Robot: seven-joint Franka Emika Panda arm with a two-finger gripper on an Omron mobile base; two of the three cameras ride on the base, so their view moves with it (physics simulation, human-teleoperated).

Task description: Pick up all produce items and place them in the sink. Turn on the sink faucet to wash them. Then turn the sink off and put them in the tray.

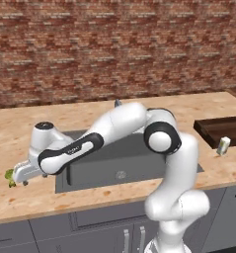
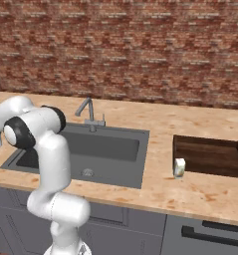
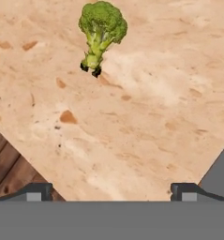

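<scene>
1. One broccoli floret (image 1: 11,177) lies on the countertop (image 1: 11,133) at about 9 o'clock of the sink (image 1: 139,160) in the left base view, off the basin's left edge, not in it.
2. Gripper (image 1: 21,179) hangs low over the counter just at 3 o'clock of the floret in that view; whether they touch, cannot tell. Jaws spread fully wide, nothing between them.
3. Hand view: gripper (image 3: 111,192) tips sit far apart at the bottom edge, floret (image 3: 101,33) at 12 o'clock near the top, dark green head up-frame, pale stalk pointing back down toward the tips. Bare speckled countertop (image 3: 132,117) between floret and tips, so well apart in this view. Dark sink (image 3: 221,176) corner at 4 o'clock, wood floor at 8 o'clock past the counter edge.
4. Sink basin is dark grey, round drain (image 1: 121,174) near its front middle. Right base view shows the sink (image 2: 110,147) with the faucet (image 2: 88,113) at its 12 o'clock on the back rim, spout angled out over the basin.
5. Tray (image 1: 223,129) sits on the counter at 3 o'clock of the sink, well apart from it; in the right base view, tray (image 2: 210,155) is dark wood with a low rim.
6. Small pale carton (image 1: 223,145) stands upright at the tray's front-left corner, right beside the rim; same carton (image 2: 179,168) in the right base view.
</scene>
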